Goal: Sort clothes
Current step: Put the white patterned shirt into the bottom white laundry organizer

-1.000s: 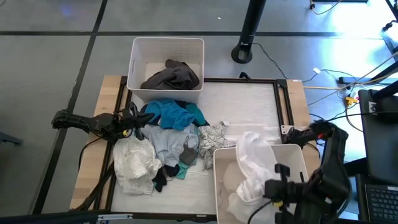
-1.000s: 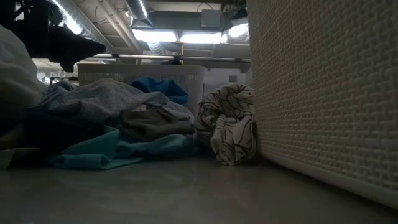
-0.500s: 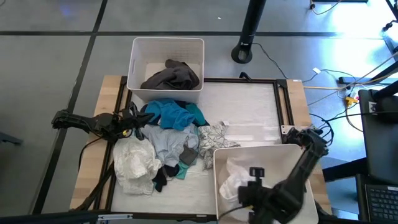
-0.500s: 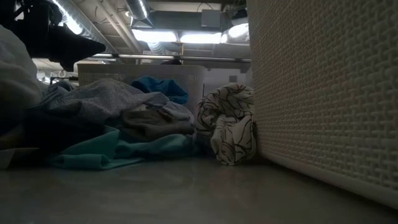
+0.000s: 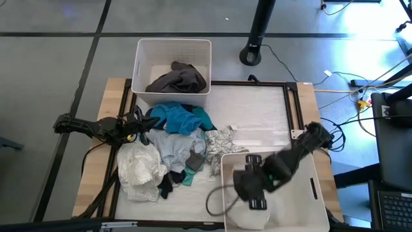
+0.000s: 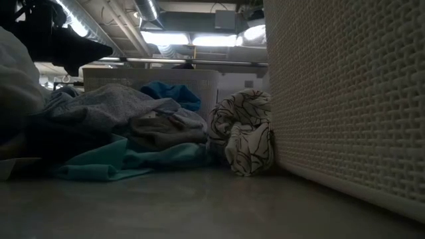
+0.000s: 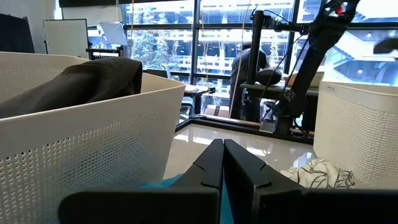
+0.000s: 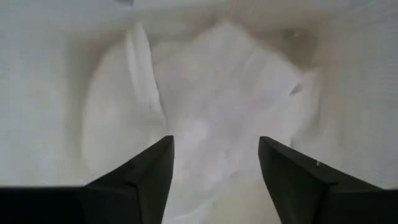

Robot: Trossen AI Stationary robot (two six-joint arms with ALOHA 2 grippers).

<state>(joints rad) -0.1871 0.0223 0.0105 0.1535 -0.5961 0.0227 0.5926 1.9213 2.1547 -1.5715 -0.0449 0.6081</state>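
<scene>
hovering over the near bin (image 5: 317, 169), the right hand (image 5: 252, 196) is gaping wide and empty above the white cloth (image 8: 217, 106) lying inside; next it is probably needing another garment from the pile (image 5: 172, 145) on the bench (image 5: 254, 109), while the left hand (image 5: 143, 122) is waiting pinched together beside it.

No text, label, brand, number or sign can be read in any of the views (the whiteboard in the room behind the table is too far off to show any writing, and the bins and garments carry no visible lettering).
</scene>
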